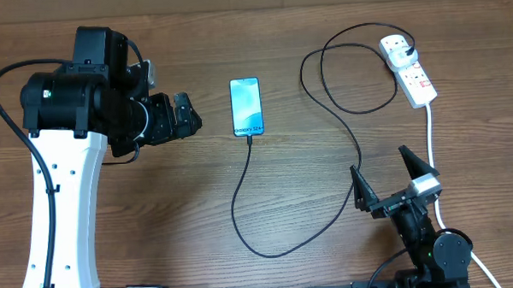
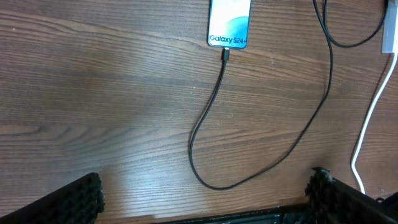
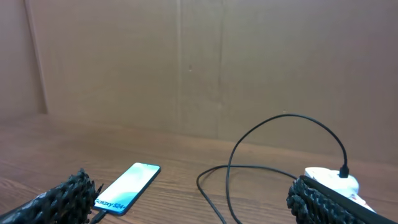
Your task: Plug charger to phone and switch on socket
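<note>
The wood table [image 1: 156,216] holds the phone [image 1: 246,107], charger [image 1: 234,206] plugged in. My left gripper [image 1: 191,116] and right gripper [image 1: 389,178] are open, empty.

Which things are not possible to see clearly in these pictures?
Whether the socket switches are on: too small overhead; in the right wrist view the right gripper covers most of it.
Whether the charger tip sits fully in the phone: too small everywhere.
Phone's far end: cut off by the top edge, left wrist view.

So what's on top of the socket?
The charger is plugged into the second outlet of the socket, and red switches show on its top face. The outlet holes under the plug are covered.
</note>
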`<state>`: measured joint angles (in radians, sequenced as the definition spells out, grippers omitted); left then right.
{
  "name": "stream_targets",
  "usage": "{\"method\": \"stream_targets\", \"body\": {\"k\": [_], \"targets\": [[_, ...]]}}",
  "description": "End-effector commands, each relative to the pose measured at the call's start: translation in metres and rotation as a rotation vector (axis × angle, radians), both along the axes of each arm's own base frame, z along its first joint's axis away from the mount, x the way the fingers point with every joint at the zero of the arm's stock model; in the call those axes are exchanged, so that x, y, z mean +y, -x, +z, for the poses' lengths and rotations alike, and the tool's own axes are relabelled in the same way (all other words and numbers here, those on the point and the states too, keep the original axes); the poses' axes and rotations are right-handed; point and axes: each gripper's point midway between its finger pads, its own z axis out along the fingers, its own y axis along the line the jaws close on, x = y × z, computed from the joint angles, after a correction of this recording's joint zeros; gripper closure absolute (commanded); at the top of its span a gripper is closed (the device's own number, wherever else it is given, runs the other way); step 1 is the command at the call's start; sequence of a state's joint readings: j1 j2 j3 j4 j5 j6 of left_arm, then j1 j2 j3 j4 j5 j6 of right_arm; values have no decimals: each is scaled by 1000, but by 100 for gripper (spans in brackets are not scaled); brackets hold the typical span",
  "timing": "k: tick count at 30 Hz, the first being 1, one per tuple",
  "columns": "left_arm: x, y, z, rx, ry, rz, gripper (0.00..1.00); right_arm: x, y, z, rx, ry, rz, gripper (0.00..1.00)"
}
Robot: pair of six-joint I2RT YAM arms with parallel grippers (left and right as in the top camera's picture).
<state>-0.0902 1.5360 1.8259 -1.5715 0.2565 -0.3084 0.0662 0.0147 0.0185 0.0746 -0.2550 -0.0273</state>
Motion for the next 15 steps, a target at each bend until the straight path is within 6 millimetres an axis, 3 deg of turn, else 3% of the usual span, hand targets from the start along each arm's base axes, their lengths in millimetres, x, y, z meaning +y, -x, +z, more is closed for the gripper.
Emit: {"method": "stream_targets", "body": {"k": [1, 9, 15], "targets": [[0, -1, 1, -4, -4, 2, 0, -5, -2, -8, 18, 4, -34, 0], [0, -1, 1, -4, -4, 2, 0, -8, -5, -37, 139, 14, -50, 0], [0, -1, 1, -4, -4, 2, 1, -14, -6, -38, 143, 12, -88, 0]]}}
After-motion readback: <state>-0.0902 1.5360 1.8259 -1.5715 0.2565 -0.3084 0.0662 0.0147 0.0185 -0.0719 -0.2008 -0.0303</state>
